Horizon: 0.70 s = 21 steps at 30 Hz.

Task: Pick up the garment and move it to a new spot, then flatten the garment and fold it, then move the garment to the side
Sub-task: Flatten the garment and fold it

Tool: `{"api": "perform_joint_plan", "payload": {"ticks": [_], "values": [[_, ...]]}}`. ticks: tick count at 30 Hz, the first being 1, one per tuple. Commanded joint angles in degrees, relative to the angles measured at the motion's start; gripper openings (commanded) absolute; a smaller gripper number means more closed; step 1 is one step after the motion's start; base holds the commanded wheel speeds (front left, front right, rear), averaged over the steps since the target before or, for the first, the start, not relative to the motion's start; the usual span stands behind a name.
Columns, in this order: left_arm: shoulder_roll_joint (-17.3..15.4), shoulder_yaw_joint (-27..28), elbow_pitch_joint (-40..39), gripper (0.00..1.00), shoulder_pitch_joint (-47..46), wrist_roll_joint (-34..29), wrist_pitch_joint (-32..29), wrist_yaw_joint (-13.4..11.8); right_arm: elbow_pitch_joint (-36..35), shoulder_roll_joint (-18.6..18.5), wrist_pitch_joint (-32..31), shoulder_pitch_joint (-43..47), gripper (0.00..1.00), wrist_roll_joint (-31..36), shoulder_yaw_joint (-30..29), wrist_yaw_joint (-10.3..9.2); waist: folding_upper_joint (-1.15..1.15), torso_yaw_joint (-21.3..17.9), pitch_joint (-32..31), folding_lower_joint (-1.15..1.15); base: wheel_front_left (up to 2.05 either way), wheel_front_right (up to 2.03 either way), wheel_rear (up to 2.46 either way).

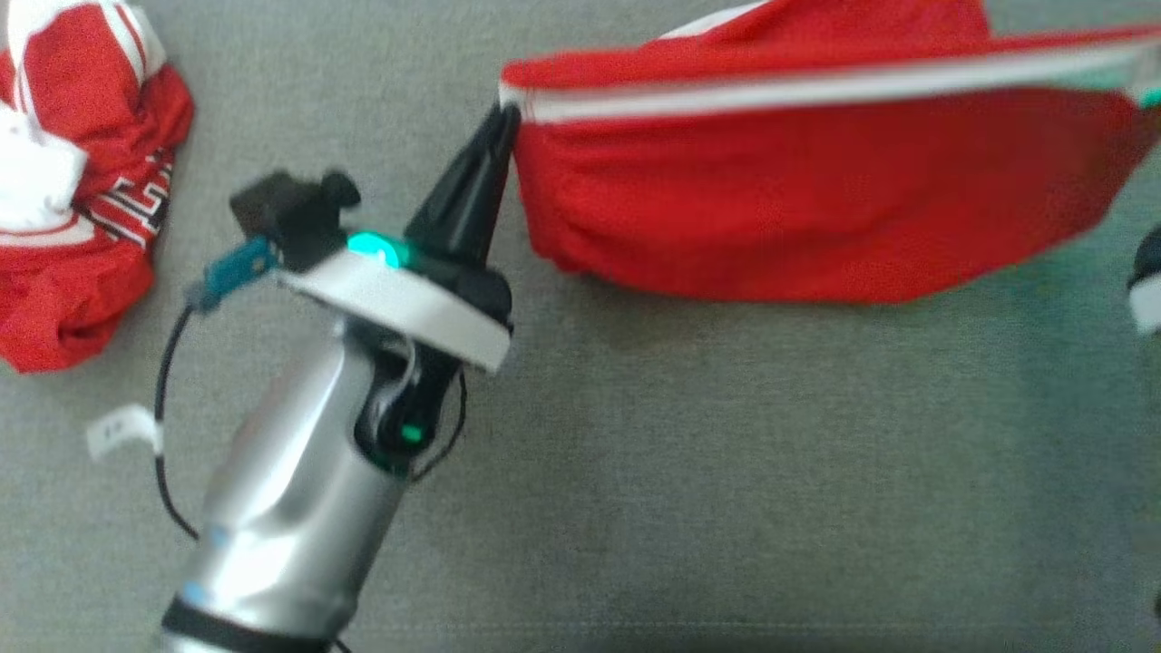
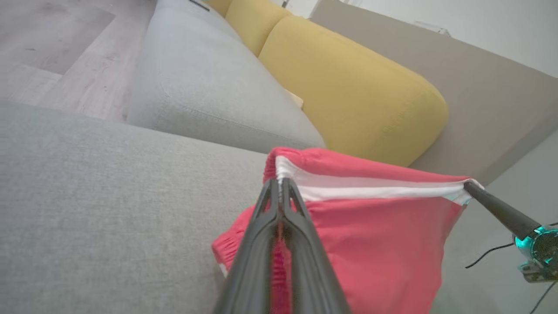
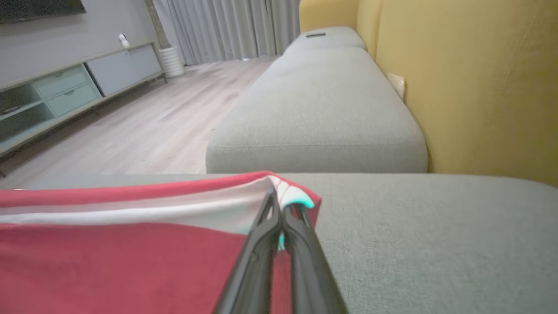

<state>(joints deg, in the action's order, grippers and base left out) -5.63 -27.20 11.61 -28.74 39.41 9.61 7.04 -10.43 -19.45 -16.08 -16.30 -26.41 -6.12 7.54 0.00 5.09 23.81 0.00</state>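
Stretching the red garment (image 1: 798,209) between both grippers.
Left gripper (image 1: 505,116) is clamping one waistband corner, forearm slanting across the grey cushion (image 1: 726,453); right gripper (image 3: 281,205) is pinching the other.

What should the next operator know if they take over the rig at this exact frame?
Left hand: shut on one end of the white-banded edge of the red garment.
Right hand: shut on the other end of that edge.
Things: the red garment is stretched between the two hands and hangs over the grey sofa cushion. I cannot tell whether its lower edge touches. A second red-and-white garment lies crumpled on the cushion to the robot's left.
Done: the pick-up.
Left: set it down at a new spot, flatten it, fold it, move it aside.
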Motion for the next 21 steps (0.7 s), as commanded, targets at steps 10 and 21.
{"api": "perform_joint_plan", "payload": {"ticks": [10, 21], "values": [[0.7, 0.9, 12.1, 0.0, -15.2, -0.6, 1.2, 0.3, 15.3, -5.4, -2.7, -21.5, 0.0, -1.7, 8.7, -0.05, 0.0, 2.4, 7.8, 0.0, 0.0, 0.0, 0.0], [0.9, -2.3, 22.3, 0.34, -23.9, -0.2, 3.0, 0.4, 29.8, -7.1, 1.2, -34.7, 1.0, 0.2, 19.7, -0.05, 0.0, 3.0, 11.2, 0.0, 0.0, 0.0, 0.0]]}}
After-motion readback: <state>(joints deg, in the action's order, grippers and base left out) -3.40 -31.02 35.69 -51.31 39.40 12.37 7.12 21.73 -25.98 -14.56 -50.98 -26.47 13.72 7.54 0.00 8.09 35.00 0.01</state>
